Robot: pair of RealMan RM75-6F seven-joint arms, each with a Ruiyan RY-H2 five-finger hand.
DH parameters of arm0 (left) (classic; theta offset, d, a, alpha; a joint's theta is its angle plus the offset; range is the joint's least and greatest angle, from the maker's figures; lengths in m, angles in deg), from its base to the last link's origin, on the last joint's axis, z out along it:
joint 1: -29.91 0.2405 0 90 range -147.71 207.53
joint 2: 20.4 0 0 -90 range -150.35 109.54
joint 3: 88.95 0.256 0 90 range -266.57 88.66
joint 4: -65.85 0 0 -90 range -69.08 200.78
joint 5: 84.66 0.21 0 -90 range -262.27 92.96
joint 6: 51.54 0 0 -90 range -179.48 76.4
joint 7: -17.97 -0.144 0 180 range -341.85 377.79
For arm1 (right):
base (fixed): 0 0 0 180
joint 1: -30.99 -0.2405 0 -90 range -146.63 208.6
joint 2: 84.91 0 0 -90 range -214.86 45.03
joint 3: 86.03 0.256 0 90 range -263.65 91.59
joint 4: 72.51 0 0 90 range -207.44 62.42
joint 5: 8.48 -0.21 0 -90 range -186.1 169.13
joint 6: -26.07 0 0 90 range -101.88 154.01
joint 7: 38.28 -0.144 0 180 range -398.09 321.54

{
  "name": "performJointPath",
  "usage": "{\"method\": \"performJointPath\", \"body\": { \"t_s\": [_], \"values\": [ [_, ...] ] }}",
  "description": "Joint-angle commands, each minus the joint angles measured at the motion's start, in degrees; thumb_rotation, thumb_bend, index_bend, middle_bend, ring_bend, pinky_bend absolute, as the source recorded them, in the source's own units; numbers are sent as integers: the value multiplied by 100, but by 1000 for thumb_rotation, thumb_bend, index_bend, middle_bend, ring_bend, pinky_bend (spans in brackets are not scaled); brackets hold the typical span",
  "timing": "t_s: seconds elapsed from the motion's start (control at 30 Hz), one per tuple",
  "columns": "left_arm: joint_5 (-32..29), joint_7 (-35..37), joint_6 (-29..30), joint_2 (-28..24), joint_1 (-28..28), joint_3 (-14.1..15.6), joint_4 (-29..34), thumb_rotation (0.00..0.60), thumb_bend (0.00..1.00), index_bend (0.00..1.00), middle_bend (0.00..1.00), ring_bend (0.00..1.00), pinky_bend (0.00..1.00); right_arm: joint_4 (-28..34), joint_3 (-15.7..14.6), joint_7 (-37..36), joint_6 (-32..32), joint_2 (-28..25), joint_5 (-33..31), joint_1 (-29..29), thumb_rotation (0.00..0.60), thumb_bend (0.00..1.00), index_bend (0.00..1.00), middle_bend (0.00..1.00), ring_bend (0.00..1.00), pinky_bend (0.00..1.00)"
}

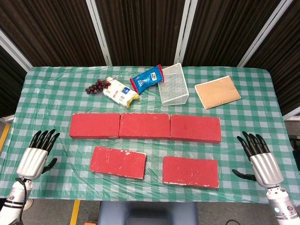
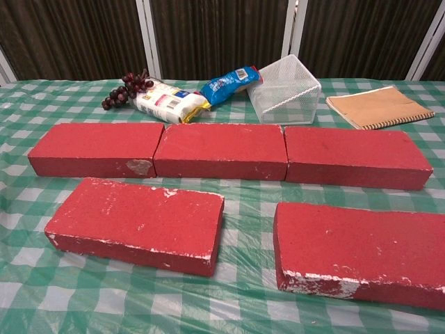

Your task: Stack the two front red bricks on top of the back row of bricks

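Three red bricks form the back row: left, middle and right, end to end. In front lie two more red bricks, the front left brick and the front right brick, flat on the checked cloth. My left hand hovers at the table's left front edge, fingers spread, holding nothing. My right hand hovers at the right front edge, also spread and holding nothing. Neither hand shows in the chest view.
Behind the back row lie grapes, a white packet, a blue packet, a tipped wire basket and a tan notebook.
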Motion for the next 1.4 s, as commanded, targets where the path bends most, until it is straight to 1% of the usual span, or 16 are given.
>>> {"method": "performJointPath", "body": {
  "t_s": [0.03, 0.1, 0.2, 0.3, 0.4, 0.53, 0.67, 0.83, 0.93, 1.03, 1.4],
  "values": [
    [51, -3, 14, 4, 0, 24, 14, 600, 320, 0, 0, 0, 55, -4, -6, -11, 28, -3, 3, -10, 531, 156, 0, 0, 0, 0],
    [96, 27, -29, 12, -21, 57, 37, 600, 321, 0, 0, 0, 55, 1, -19, -40, 38, -16, 24, -15, 531, 156, 0, 0, 0, 0],
    [256, 245, -219, 5, -112, 189, 133, 600, 315, 0, 0, 0, 55, 8, -50, -68, 29, -28, 87, -13, 531, 155, 0, 0, 0, 0],
    [504, 472, -532, -60, -306, 349, 319, 600, 302, 0, 0, 0, 50, 17, -87, -123, 84, -49, 127, -34, 532, 156, 0, 0, 0, 0],
    [691, 805, -896, -209, -557, 464, 628, 600, 282, 0, 0, 0, 11, 55, -136, -191, 84, -105, 195, -30, 531, 156, 0, 0, 0, 0],
    [823, 827, -1334, -331, -913, 450, 1020, 600, 284, 0, 0, 0, 6, 76, -216, -322, -37, -181, 373, 12, 531, 156, 0, 0, 0, 0],
    [936, 633, -1686, -250, -1185, 441, 1307, 600, 280, 0, 0, 0, 0, 79, -266, -456, -96, -243, 475, 30, 531, 156, 0, 0, 0, 0],
    [690, 475, -2464, -77, -1605, 376, 1470, 600, 268, 0, 0, 0, 0, 70, -315, -647, -121, -310, 563, 29, 531, 156, 0, 0, 0, 0],
    [511, 488, -2832, 43, -1828, 311, 1431, 600, 265, 0, 0, 0, 0, 64, -322, -728, -118, -344, 573, 22, 532, 156, 0, 0, 0, 0],
    [403, 627, -3002, 199, -1972, 262, 1294, 600, 253, 0, 0, 0, 0, 63, -323, -769, -100, -360, 565, 15, 532, 156, 0, 0, 0, 0],
    [403, 1231, -3094, 562, -2249, 291, 655, 600, 246, 0, 0, 0, 0, 88, -308, -758, -2, -361, 504, -15, 531, 155, 0, 0, 0, 0]
  ]
}}
